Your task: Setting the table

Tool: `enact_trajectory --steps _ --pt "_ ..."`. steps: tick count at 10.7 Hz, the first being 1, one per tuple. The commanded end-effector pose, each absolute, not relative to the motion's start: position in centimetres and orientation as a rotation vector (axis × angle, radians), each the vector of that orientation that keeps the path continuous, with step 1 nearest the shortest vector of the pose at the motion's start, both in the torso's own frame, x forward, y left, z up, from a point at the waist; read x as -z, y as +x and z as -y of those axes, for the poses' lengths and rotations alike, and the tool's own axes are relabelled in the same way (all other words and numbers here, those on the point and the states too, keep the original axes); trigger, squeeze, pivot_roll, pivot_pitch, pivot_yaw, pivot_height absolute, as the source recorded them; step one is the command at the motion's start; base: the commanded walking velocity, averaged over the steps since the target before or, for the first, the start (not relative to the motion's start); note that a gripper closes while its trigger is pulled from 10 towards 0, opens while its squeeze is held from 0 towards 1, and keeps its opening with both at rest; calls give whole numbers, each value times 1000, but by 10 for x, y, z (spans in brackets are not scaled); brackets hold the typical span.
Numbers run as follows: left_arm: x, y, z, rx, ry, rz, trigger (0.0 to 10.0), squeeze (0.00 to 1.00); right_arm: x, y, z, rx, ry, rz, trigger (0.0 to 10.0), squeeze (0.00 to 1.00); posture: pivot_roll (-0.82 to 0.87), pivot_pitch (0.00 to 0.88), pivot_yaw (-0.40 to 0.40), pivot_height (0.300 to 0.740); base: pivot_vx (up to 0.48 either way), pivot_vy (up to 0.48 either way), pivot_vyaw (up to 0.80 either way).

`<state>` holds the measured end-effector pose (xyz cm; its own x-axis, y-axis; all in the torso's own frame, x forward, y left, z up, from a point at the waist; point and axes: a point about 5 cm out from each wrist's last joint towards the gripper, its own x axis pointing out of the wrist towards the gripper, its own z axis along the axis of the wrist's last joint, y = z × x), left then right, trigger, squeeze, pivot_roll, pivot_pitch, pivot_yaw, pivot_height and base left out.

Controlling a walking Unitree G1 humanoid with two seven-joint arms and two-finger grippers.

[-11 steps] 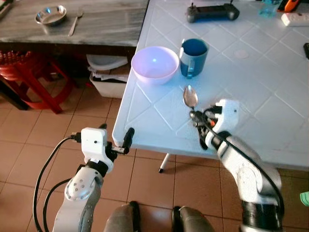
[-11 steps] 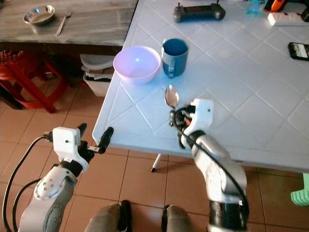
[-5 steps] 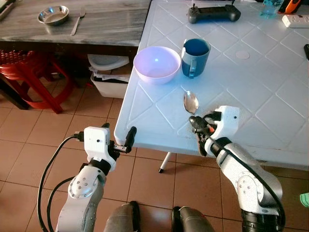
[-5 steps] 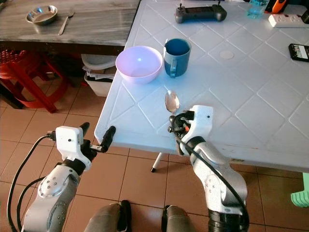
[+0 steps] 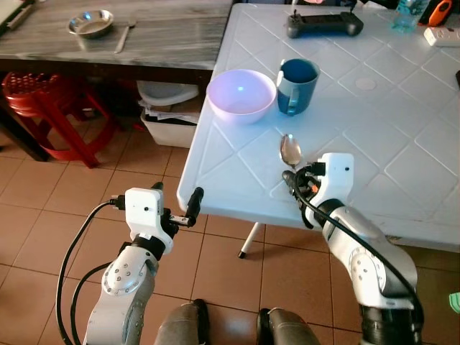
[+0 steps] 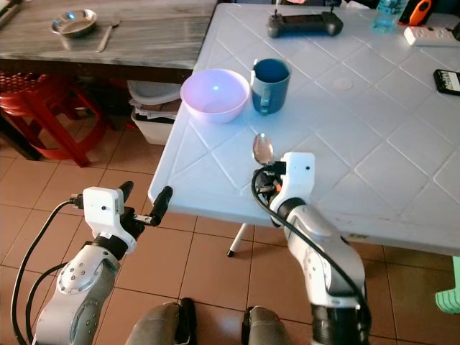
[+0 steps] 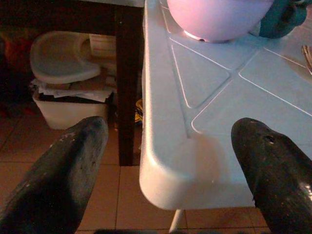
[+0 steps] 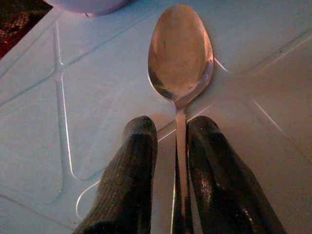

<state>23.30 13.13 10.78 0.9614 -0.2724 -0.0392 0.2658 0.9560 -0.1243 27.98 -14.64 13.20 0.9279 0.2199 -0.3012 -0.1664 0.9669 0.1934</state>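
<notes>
Robot's legs (image 5: 230, 327) are showing nearest, well short of the white table (image 5: 374, 122), standing on brown tile floor (image 5: 43, 208). Left gripper (image 5: 176, 208) is hovering off the white table's near left corner, fingers spread apart with nothing between them; in the left wrist view the corner is sitting between the two fingertips (image 7: 63, 165). Right gripper (image 5: 296, 188) is reaching over the white table's near edge, its silver forearm angling up from below, fingers closing on the handle of the spoon (image 5: 290, 150); right wrist view is showing the handle lying between both fingers (image 8: 134, 165). Spoon bowl is lying on the table surface just ahead of the gripper, pointing away from the robot.

Farther in on the white table, a lilac bowl (image 5: 241, 94) is sitting near the left edge with a blue mug (image 5: 295, 84) just beside it. A black controller (image 5: 325, 24) is lying at the far side, a white power strip (image 5: 443, 36) at the far right.

Left of the white table: a white bin (image 5: 165, 118), a red stool (image 5: 39, 100), and a grey wooden table (image 5: 144, 36) carrying a steel bowl (image 5: 90, 23) and a fork (image 5: 121, 36).
</notes>
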Motion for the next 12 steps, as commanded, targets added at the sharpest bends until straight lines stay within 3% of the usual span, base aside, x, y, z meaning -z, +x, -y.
enact_trajectory --steps 1,3,4,5,6,12 --pt "-103 231 -133 268 -107 -76 10000 0 -100 274 158 -125 139 -483 10000 0 16 193 60 740 0 0 0" --pt "-103 230 -133 267 -107 -80 10000 0 -89 275 159 -156 142 -563 10000 0 22 196 62 740 0 0 0" --pt "-103 230 -133 271 -108 -82 10000 0 -84 277 161 -182 135 -597 9176 0 24 197 62 740 0 0 0" --pt "-103 229 -133 275 -109 -85 10000 0 -81 280 166 -173 140 -614 2549 0 23 200 65 740 0 0 0" --pt "-102 228 -133 280 -109 -88 10000 0 -80 281 172 -154 124 -628 0 0 24 203 66 740 0 0 0" --pt "-101 225 -131 298 -112 -105 10000 0 -64 281 201 -96 -36 -694 0 0 27 219 65 740 0 0 0"
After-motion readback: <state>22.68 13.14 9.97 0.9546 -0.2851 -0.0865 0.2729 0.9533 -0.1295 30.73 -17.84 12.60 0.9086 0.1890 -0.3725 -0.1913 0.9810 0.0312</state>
